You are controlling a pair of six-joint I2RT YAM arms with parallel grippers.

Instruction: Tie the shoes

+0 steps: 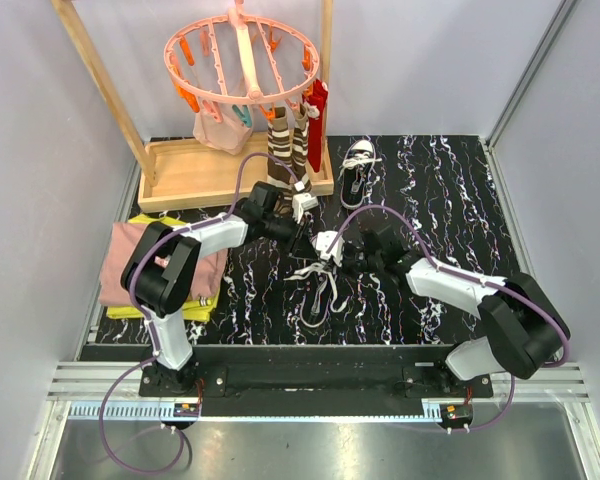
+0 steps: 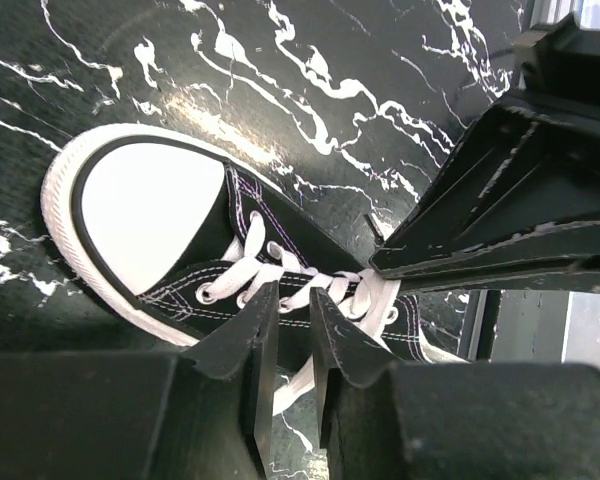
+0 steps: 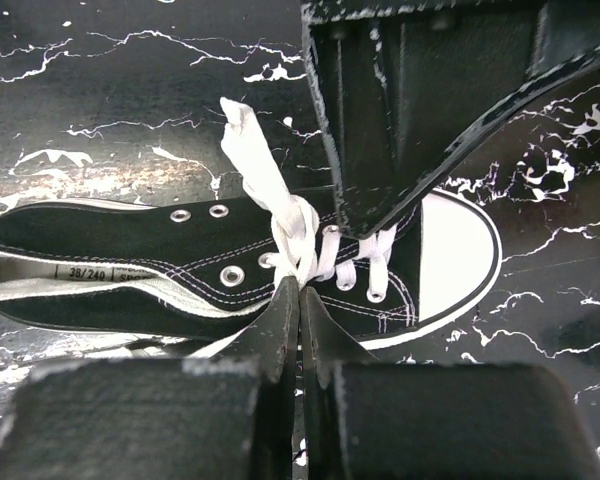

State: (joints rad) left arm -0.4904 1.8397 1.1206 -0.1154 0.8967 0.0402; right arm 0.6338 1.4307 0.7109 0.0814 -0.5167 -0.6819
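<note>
One black shoe (image 1: 318, 283) stands on its sole mid-table with loose white laces. It fills the left wrist view (image 2: 180, 260) and the right wrist view (image 3: 180, 265). My right gripper (image 3: 298, 288) is shut on a white lace (image 3: 270, 190) at the eyelets, and the lace end stands up above it. My left gripper (image 2: 292, 300) hovers over the laced front with its fingers a narrow gap apart; a lace (image 2: 290, 385) passes behind the gap. In the top view both grippers, the left (image 1: 310, 240) and the right (image 1: 340, 258), meet over this shoe. The second shoe (image 1: 358, 165) stands at the back.
A wooden rack (image 1: 195, 170) with a pink peg hanger (image 1: 242, 62) stands at the back left, with brown striped socks (image 1: 285, 148) hanging from it. Folded pink and yellow cloths (image 1: 130, 262) lie at the left. Grey walls close in both sides.
</note>
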